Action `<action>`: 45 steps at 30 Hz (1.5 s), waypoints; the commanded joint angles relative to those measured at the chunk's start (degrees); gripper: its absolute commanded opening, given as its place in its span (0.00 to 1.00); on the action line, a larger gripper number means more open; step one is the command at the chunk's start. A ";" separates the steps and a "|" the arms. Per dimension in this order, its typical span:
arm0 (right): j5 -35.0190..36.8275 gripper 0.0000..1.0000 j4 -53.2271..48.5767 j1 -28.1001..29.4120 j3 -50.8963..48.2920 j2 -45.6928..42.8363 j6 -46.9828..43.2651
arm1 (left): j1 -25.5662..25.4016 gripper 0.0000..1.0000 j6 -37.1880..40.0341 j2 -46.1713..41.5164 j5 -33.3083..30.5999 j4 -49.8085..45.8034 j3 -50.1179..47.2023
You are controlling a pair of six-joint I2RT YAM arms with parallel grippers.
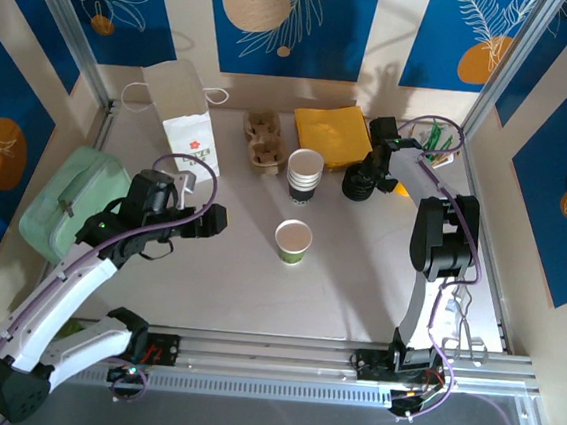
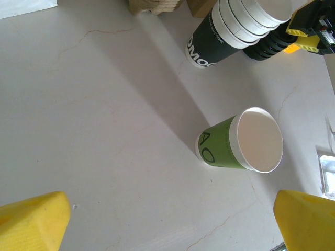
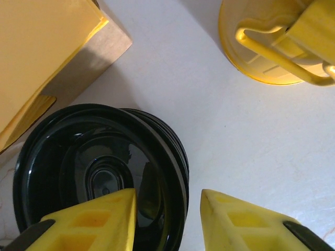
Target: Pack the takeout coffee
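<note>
- Cup [image 1: 293, 241] stands on the counter [image 1: 217, 276], lidless and empty.
- My left pincer [image 2: 170, 222] gapes wide, holding nothing.
- My right pincer [image 3: 168, 209], narrow, straddles the rim of the black lids [image 3: 68, 157]; I cannot tell if it grips.

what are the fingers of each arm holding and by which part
The left fingers are open and hold nothing. The right fingers straddle the rim of the top black lid; whether they pinch it yet cannot be told.

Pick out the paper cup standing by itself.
The green cup, lidless and set apart; the other cups nest in one stack farther back.
</note>
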 commanded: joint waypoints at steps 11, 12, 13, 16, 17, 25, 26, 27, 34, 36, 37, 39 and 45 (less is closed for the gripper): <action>-2.10 0.32 -0.83 -0.69 0.74 1.70 1.23 | -0.45 1.00 0.46 -0.42 -0.10 -0.90 1.10; -2.38 0.32 -0.64 -0.70 0.65 1.72 1.27 | -0.45 1.00 0.55 -0.45 0.25 -0.61 0.87; -2.56 0.30 -0.58 -0.69 0.62 1.81 1.29 | -0.45 1.00 0.63 -0.24 0.49 -0.50 0.75; -2.65 0.29 -0.62 -0.69 0.65 1.88 1.43 | -0.45 1.00 0.64 -0.22 0.47 -0.67 0.69; -2.76 0.27 -0.58 -0.73 0.65 1.81 1.44 | -0.45 1.00 0.56 -0.30 0.45 -0.68 0.73; -4.21 0.21 1.20 -0.66 -0.64 0.17 1.48 | -0.45 1.00 0.81 -0.57 0.63 -0.90 0.72; -4.26 0.20 1.30 -0.64 -0.75 -0.03 1.32 | -0.45 1.00 0.90 -0.57 0.54 -1.00 0.75; -4.37 0.20 1.22 -0.61 -0.75 -0.23 1.36 | -0.45 1.00 0.83 -0.70 0.39 -1.03 0.73; -4.79 0.15 0.83 -0.05 -1.10 -2.93 -0.02 | -0.45 1.00 1.42 -0.62 0.03 -1.48 1.33; -4.74 0.15 0.29 0.32 -0.93 -3.97 -0.52 | -0.45 1.00 1.52 -0.65 -0.07 -1.55 1.67; -4.54 0.15 -0.23 0.51 -0.85 -4.56 -0.81 | -0.45 1.00 1.52 -0.75 -0.07 -1.40 1.70; -4.53 0.15 -0.93 0.87 -0.99 -5.94 -1.32 | -0.45 1.00 1.26 -0.87 0.22 -0.88 1.50; -4.60 0.15 -2.60 2.44 -1.98 -11.54 -3.64 | -0.45 1.00 1.04 -0.99 1.24 -0.90 1.85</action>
